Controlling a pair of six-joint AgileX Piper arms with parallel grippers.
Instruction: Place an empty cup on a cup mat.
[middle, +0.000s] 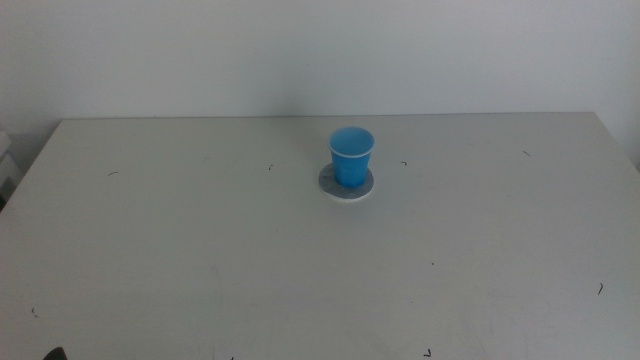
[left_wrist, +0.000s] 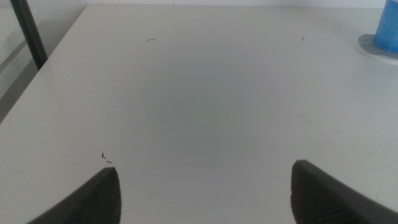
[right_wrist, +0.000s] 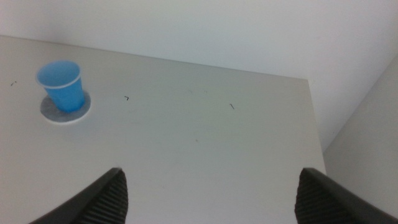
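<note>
On a pale table (middle: 200, 250), a grey cup mat (middle: 347, 187) carries the upright blue cup (middle: 351, 156), probably light and crushable, best held gently around its sides, while the left gripper (left_wrist: 205, 186) waits and the right gripper (right_wrist: 211, 190) moves, well apart, jaws spread, holding nothing.

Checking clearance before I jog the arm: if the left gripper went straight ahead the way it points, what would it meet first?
Probably nothing but bare table. The left gripper, jaws open, aims at open tabletop; the cup on the cup mat sits off to one side.
</note>
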